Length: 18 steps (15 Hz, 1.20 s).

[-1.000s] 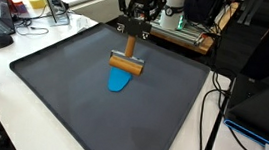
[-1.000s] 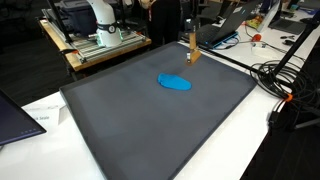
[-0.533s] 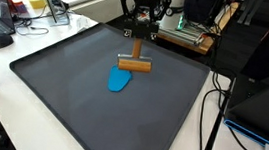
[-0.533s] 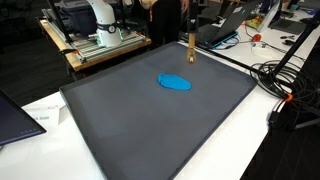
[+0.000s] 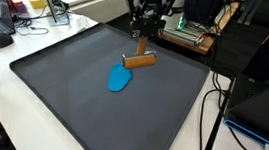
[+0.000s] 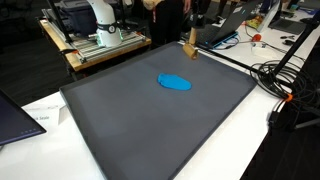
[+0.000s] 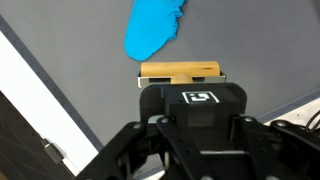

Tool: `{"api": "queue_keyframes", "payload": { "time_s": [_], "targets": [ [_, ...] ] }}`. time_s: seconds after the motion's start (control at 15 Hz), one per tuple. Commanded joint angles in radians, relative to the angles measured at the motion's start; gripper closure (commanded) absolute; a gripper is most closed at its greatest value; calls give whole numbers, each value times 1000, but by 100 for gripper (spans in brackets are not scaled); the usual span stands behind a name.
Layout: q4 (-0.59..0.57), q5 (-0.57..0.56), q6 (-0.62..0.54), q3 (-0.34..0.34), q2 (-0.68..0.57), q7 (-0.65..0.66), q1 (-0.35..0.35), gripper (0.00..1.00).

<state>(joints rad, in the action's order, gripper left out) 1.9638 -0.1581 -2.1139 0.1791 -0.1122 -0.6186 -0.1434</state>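
We see the hand [image 5: 137, 31] closed tight on the stem of a pale wooden T-shaped piece [image 5: 140, 59]. Its crossbar hangs tilted below the fingers. In the wrist view the hand [image 7: 182, 88] clamps that piece [image 7: 180, 71] from above, with no gap showing between fingers and wood.

So the pick-up looks done to us. The piece is gripped and, as far as we can judge, well clear of the large dark grey mat [image 5: 90, 111] that covers the white worktop [image 5: 4, 71], over the part near the mat's far edge. In an exterior view the wood [image 6: 190, 46] sits close to that edge, though we cannot tell the exact height.

A flat bright blue patch [image 5: 120, 79] lies on the mat, just beside the crossbar and towards the mat's middle, untouched by hand or wood. Setting the piece down anywhere is not yet done.
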Motion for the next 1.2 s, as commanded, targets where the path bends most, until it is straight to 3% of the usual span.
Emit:
{"api": "queue_keyframes", "payload": {
  "time_s": [0.0,0.73,1.13],
  "targets": [
    [-140,-82,112,21,-99,-43,-35,78],
    [-428,-362,307,22,-370,-26,-164,78],
    [-497,-408,381,21,-455,-46,-208,78]
  ]
}}
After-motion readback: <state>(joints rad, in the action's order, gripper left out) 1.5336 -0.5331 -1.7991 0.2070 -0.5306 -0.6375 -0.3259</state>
